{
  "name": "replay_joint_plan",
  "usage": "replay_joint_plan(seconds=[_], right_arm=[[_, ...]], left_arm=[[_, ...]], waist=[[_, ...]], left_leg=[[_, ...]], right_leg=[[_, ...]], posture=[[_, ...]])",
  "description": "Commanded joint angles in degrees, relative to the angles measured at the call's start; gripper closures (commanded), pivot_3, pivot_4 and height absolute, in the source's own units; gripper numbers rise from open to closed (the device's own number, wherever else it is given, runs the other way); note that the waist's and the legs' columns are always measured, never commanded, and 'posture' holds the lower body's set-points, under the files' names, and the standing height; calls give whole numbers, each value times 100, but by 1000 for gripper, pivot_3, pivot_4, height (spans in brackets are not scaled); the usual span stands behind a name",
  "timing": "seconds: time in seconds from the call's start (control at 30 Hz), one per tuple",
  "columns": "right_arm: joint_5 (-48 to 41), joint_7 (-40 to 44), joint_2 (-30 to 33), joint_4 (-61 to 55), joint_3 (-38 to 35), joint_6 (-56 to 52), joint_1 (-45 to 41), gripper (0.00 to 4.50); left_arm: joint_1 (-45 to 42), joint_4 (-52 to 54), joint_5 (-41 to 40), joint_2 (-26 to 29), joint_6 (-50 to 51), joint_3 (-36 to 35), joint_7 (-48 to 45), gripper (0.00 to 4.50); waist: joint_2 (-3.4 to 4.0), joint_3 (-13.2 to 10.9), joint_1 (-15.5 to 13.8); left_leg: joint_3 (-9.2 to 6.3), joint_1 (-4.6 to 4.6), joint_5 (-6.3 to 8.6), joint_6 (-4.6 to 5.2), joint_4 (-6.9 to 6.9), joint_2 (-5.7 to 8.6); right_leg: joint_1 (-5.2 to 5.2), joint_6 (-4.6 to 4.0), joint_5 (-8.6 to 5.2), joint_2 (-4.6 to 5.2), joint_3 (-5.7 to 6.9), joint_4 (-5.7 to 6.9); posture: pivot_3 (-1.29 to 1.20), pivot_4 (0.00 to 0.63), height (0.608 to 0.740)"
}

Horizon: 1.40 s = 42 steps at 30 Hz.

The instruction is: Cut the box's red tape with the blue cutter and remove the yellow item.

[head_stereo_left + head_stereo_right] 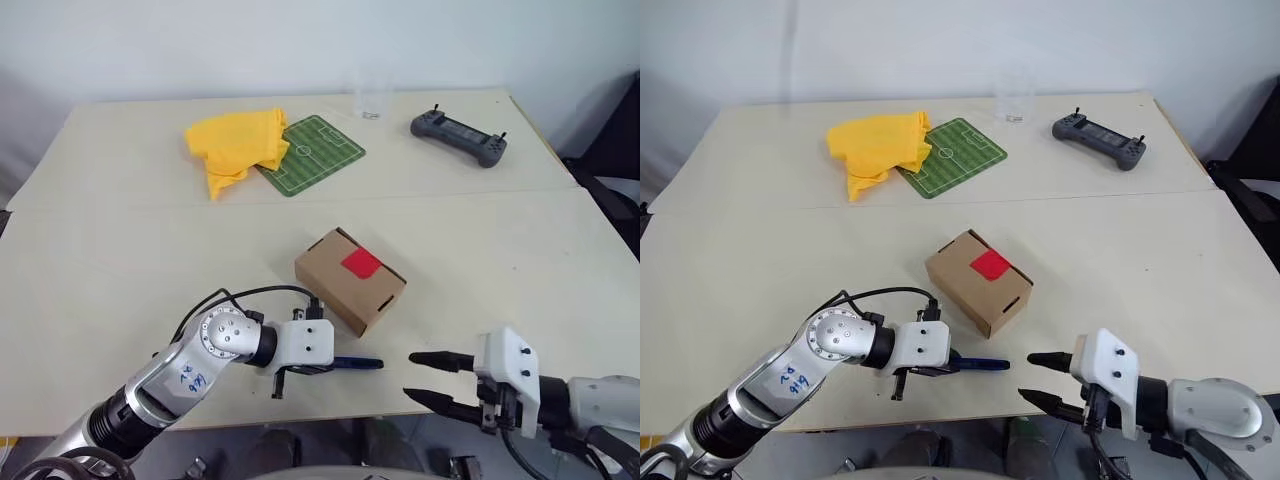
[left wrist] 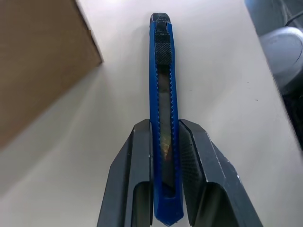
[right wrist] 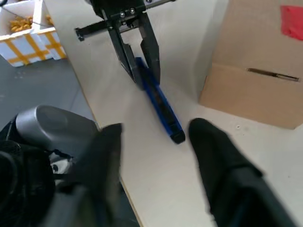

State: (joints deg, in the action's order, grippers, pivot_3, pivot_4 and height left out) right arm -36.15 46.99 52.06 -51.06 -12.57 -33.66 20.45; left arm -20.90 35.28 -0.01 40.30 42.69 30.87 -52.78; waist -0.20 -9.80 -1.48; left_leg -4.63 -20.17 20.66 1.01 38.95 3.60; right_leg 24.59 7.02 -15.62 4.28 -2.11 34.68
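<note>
The brown box lies closed on the table near the front, with the red tape on its top face and a slot in its side. My left gripper is shut on the blue cutter, which lies low over the table just in front of the box, its dark tip pointing to the right. My right gripper hovers open at the table's front edge, its fingers pointing left at the cutter's tip with a small gap between them. The yellow item is in plain view.
At the back of the table lie a crumpled yellow cloth, a green football-pitch mat, a clear glass and a grey controller. The table's front edge runs just under both grippers.
</note>
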Motion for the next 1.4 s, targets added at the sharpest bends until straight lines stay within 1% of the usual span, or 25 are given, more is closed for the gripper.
replay_joint_plan(seconds=[0.03,0.1,0.13,0.3,0.43,0.6,0.93,1.07,1.4], right_arm=[[230,-169,94,-48,405,-162,-281,3678],[446,-272,90,108,748,-261,-599,4292],[556,-281,79,193,973,-288,-772,4458],[786,-405,-91,371,1833,-593,-1355,4458],[984,-546,-195,582,2214,-811,-1636,4458],[982,-827,-410,663,2216,-1129,-1732,4458],[926,-833,-537,765,2226,-1390,-1854,4458],[784,-934,-713,813,2181,-1606,-1888,4458],[740,-913,-1002,1008,2677,-2006,-2336,4458]], left_arm=[[-75,298,100,32,421,126,83,4079],[-136,400,53,-32,734,160,149,4079],[-146,486,4,-66,924,189,178,4079],[-169,828,-151,-77,1526,301,271,4079],[-294,865,-253,-25,1736,297,317,4079],[-332,816,-329,44,1728,273,395,4079],[-430,665,-438,70,1571,332,470,4079],[-430,695,-459,78,1561,374,483,4079],[-498,592,-462,13,1481,431,506,4079]], waist=[[0,0,-9],[-4,-1,-13],[-5,-2,-9],[-6,-2,-10],[-7,-3,-17],[-8,-4,-9],[-8,-4,-5],[-9,-3,-4],[-13,0,-2]], left_leg=[[-1,2,-2,-3,1,0],[-6,-1,-5,-8,5,2],[-6,0,-6,-9,5,3],[-8,-6,-6,-10,5,4],[-9,-11,-6,-10,6,6],[-10,-10,-6,-11,7,6],[-10,-8,-7,-12,7,6],[-10,-7,-7,-12,7,6],[-10,-3,-7,-12,7,7]], right_leg=[[-2,-1,0,1,0,2],[-2,-1,0,3,5,2],[-3,-1,0,3,5,1],[2,-2,-1,2,7,-4],[4,-2,-1,4,8,-8],[4,-2,-1,4,9,-7],[2,-2,-1,4,9,-4],[1,-2,-1,4,9,-4],[-2,-2,-1,4,8,-2]], posture=[[0,150,740],[0,150,740],[0,150,740],[0,150,740],[0,150,740],[0,150,740],[0,150,740],[0,150,740],[0,150,740]])
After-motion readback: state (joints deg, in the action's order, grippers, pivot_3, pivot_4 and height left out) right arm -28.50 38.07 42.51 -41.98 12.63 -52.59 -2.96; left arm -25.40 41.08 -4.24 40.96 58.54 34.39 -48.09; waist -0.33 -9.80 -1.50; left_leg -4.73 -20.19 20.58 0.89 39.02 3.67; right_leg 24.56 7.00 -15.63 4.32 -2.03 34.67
